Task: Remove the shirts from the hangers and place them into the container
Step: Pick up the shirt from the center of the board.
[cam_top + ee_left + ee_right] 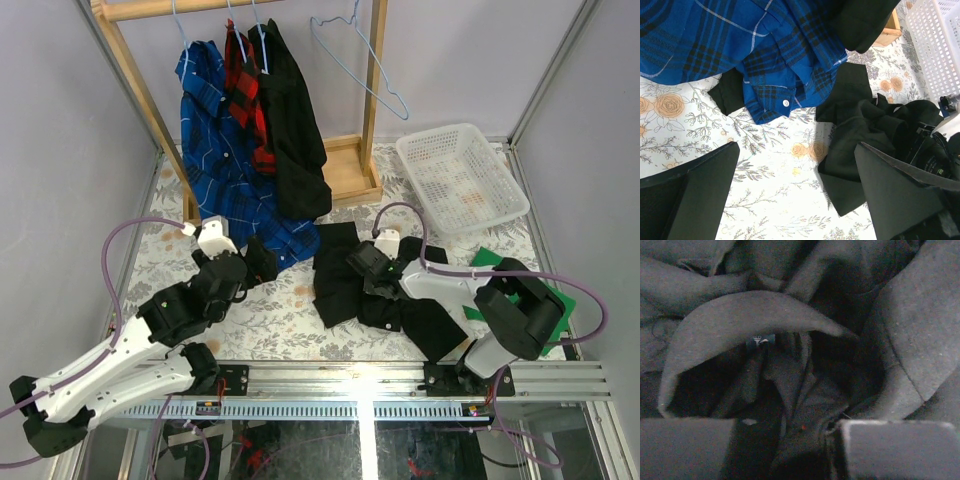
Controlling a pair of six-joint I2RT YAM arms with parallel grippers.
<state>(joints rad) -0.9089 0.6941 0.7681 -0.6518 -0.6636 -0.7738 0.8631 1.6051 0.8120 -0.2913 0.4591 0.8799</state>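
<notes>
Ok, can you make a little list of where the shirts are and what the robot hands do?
On the rack: blue shirt, red shirt, black shirt
Bare hanger: one, right end of rack
On the table: second black shirt, crumpled
Basket: no shirts inside
Left gripper: open, near the blue shirt
Right gripper: pinching the second black shirt

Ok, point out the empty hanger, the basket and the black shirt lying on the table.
empty hanger [400, 112], top view, its lower right corner.
basket [487, 219], top view, its near rim.
black shirt [335, 285], top view, its left part, flat on the table.
</notes>
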